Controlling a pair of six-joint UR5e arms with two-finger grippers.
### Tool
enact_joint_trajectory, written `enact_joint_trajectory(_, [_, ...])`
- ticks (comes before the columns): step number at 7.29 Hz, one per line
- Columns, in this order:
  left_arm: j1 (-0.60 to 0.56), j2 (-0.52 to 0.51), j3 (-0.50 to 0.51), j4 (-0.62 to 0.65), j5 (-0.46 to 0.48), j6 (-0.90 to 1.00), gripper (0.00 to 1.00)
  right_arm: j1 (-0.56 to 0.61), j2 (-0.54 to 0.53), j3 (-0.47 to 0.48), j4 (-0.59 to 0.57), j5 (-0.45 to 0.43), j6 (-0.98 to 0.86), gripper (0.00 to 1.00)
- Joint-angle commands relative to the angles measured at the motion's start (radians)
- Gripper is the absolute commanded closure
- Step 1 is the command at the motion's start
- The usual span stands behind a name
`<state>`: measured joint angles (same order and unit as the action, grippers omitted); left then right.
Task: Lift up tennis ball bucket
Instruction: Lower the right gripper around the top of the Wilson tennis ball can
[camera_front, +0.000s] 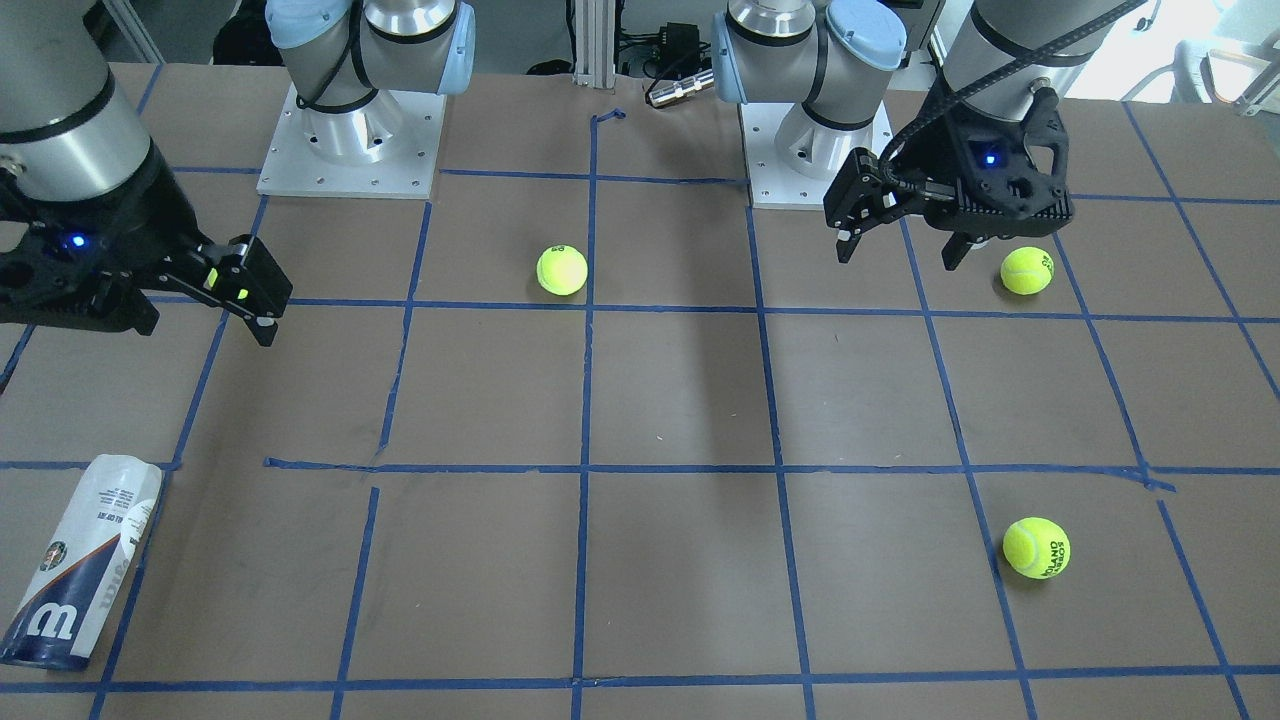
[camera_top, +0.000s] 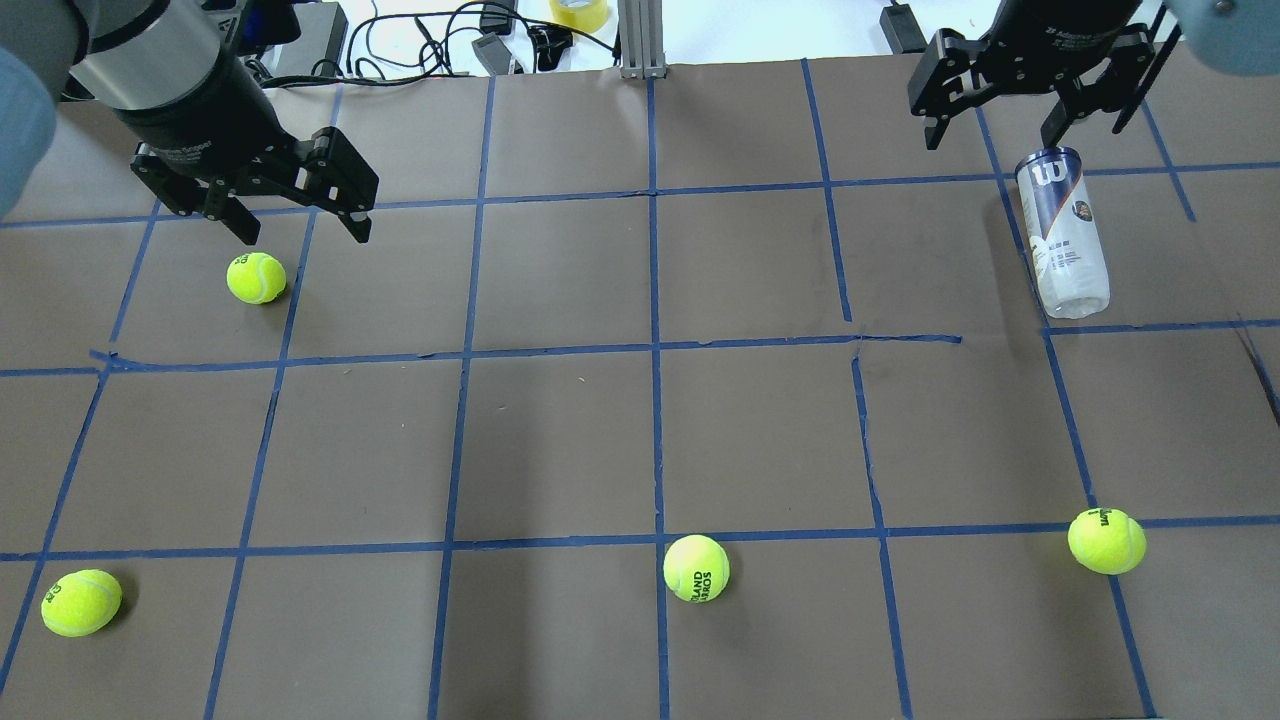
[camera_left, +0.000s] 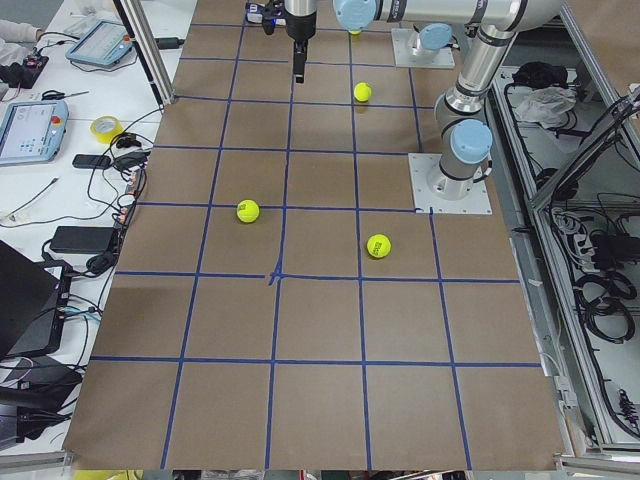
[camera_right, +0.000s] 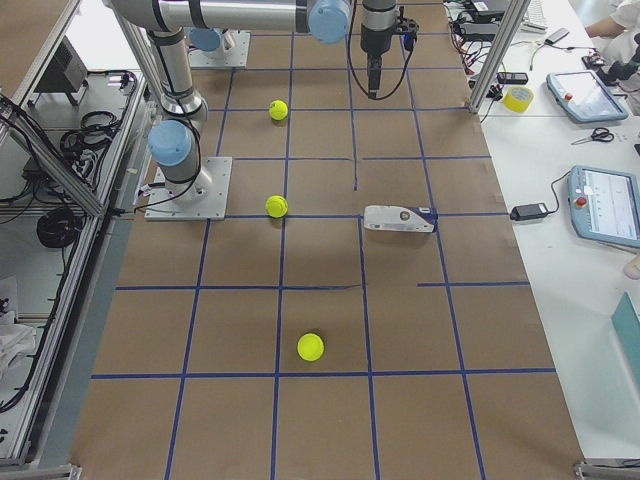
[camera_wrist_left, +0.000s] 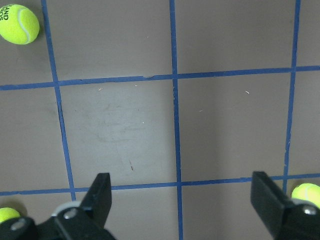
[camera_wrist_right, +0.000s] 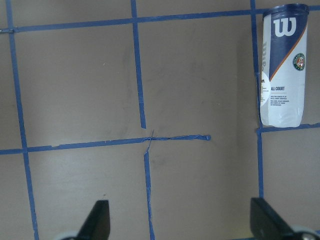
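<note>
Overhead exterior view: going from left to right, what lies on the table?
near-left tennis ball → far-left tennis ball → middle tennis ball → tennis ball bucket, lying on its side. The near-right tennis ball overlaps the bucket's span, so it is left unranked.

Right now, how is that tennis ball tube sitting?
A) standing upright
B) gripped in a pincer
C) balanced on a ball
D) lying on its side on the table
D: the tennis ball bucket lies lengthwise on the table, clear of the open right pincer.
</note>
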<state>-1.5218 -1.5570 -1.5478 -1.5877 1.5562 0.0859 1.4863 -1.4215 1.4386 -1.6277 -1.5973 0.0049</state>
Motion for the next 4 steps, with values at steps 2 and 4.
enact_joint_trajectory(2, [0.0, 0.0, 0.0, 0.0, -0.001, 0.0, 0.0, -0.182, 0.186, 0.0, -0.104, 0.0, -0.06, 0.0])
enact_joint_trajectory(4, [0.0, -0.006, 0.0, 0.009, -0.005, -0.003, 0.0, -0.234, 0.283, 0.0, -0.2, -0.018, -0.094, 0.0])
